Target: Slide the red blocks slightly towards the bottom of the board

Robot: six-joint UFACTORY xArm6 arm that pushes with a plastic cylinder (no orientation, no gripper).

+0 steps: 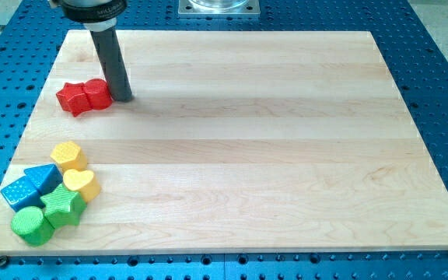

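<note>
Two red blocks sit side by side near the board's upper left: a red star-like block (pixel 72 97) and, to its right, a red block (pixel 97 93) of rounded, many-sided shape. They touch each other. My tip (pixel 122 97) is at the lower end of the dark rod that comes down from the view's top. The tip stands right next to the right red block, on its right side, touching or nearly touching it.
A cluster of blocks lies at the board's lower left: a yellow hexagon (pixel 68 155), a yellow heart (pixel 81 183), a blue triangle (pixel 44 178), a blue cube (pixel 18 193), a green star (pixel 63 206), a green cylinder (pixel 30 225). The wooden board (pixel 247 140) rests on a blue perforated table.
</note>
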